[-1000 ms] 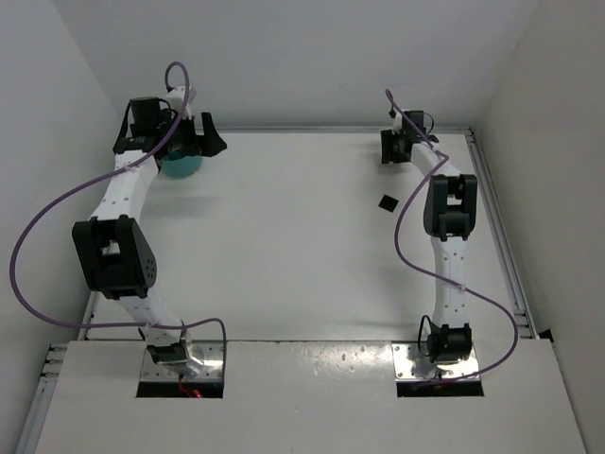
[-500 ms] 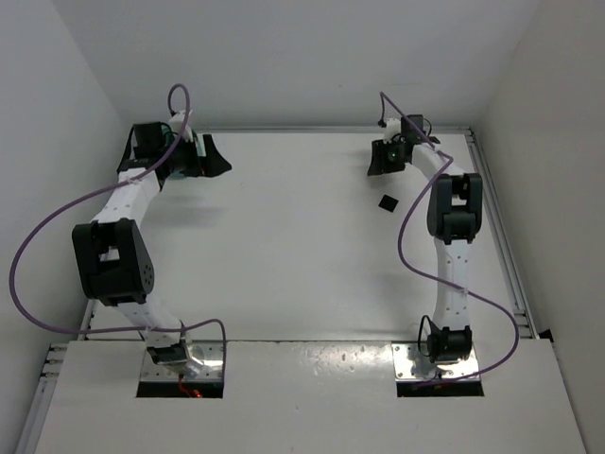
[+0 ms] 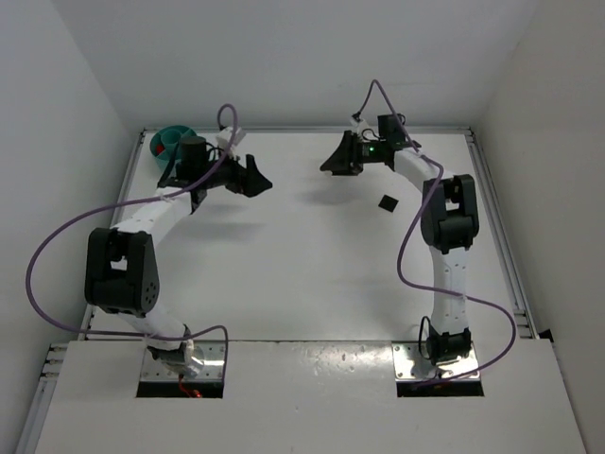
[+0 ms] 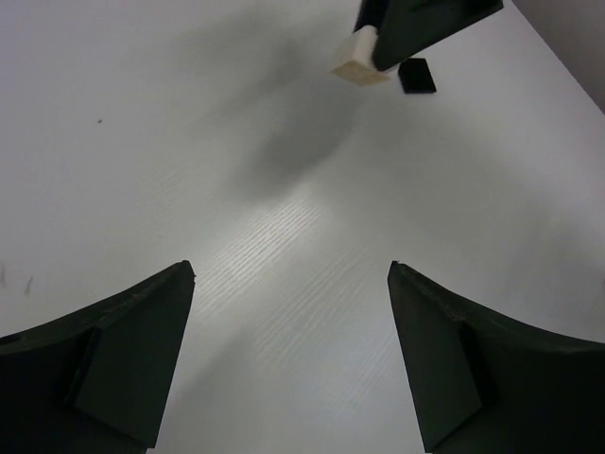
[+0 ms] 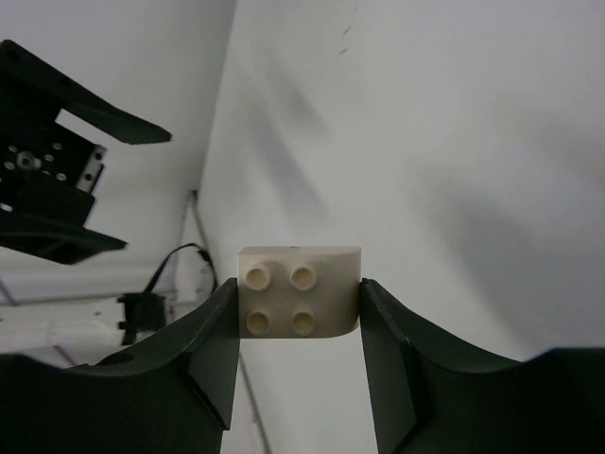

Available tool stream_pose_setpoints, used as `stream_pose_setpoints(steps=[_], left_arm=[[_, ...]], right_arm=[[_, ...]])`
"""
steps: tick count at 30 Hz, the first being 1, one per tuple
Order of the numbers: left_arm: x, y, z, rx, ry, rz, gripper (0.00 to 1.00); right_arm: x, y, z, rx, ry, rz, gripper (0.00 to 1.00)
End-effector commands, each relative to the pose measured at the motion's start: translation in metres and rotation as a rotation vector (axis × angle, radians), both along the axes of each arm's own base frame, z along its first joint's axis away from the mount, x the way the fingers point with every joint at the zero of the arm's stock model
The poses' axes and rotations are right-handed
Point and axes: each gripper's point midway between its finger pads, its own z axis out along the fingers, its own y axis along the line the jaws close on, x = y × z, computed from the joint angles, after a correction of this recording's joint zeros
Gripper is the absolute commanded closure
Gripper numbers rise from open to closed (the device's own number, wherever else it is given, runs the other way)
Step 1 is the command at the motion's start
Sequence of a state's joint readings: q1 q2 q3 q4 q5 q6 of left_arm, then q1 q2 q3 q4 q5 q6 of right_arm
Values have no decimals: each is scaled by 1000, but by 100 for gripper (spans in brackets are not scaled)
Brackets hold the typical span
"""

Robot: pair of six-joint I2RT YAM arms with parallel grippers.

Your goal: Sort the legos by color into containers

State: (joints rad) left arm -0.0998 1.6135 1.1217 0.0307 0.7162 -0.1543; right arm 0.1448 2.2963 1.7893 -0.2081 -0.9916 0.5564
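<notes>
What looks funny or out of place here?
Only one thing: a flat black square lies alone on the table, far from the teal bowl in the far left corner. The right fingers pinch a cream-white lego. Nothing looks spilled or broken.

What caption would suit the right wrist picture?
Right gripper pinching a cream-white four-stud lego over the white table.

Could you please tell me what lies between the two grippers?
Only bare white tabletop separates left gripper and right gripper, shown in the top view.
</notes>
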Motion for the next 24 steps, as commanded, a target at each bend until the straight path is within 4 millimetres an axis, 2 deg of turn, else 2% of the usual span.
stream_pose_setpoints(steps=[1,2,5,7,12,14,15,17,18,24], left_arm=[[11,-23,13,52,-165,-65,11],[12,-34,4,62,-153,-86,13],[17,-48,0,65,-150,-95,17],[21,-62,-4,69,-157,-110,19],[25,-88,-16,88,-164,-137,25],[26,-95,-13,74,-181,-142,25],[27,-96,-10,60,-180,-136,25],[29,-103,-2,35,-196,-146,25],[26,-109,-6,36,-187,-158,22],[26,-129,19,-15,-241,-175,18]], right_arm=[[-19,25,48,163,38,83,86],[-20,25,53,165,29,84,86],[-27,34,60,175,23,113,86],[-27,35,71,182,2,113,86],[-39,44,77,206,35,153,86],[-41,43,74,205,46,152,86],[-43,43,79,205,43,153,86],[-46,42,71,202,67,150,86],[-47,42,75,203,58,151,86],[-48,42,73,204,77,147,86]])
